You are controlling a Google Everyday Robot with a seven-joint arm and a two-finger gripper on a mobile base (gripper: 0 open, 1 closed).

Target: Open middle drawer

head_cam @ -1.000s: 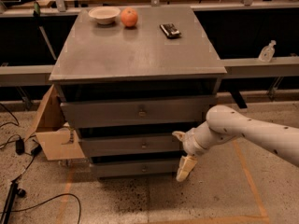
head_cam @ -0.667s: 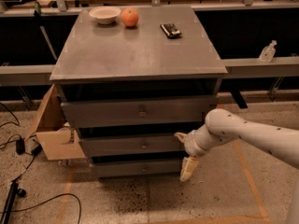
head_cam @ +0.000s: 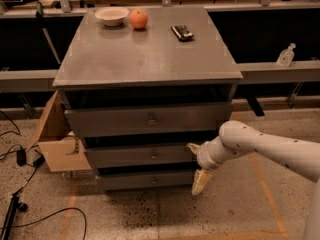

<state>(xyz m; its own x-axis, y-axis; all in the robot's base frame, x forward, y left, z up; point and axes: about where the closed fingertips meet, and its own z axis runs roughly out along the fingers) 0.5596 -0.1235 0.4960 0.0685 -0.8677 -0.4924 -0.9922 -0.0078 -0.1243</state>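
Observation:
The grey metal cabinet (head_cam: 150, 59) has three drawers. The middle drawer (head_cam: 125, 156) has a flat grey front with a small central knob (head_cam: 154, 155) and sits about level with the drawers above and below it. My gripper (head_cam: 195, 165) is at the right end of the middle drawer's front, well to the right of the knob. It is open and empty. One fingertip (head_cam: 192, 146) points left at the drawer front and the other finger (head_cam: 200, 181) hangs down in front of the lowest drawer (head_cam: 145, 180).
On the cabinet top are a white bowl (head_cam: 112, 15), an orange fruit (head_cam: 138, 18) and a small dark device (head_cam: 182, 32). An open cardboard box (head_cam: 57, 144) stands at the cabinet's left. Cables (head_cam: 20, 156) lie on the floor at the left. A plastic bottle (head_cam: 285, 56) stands on the right ledge.
The gripper has shifted only very slightly by the middle drawer's right end. The drawers have not moved.

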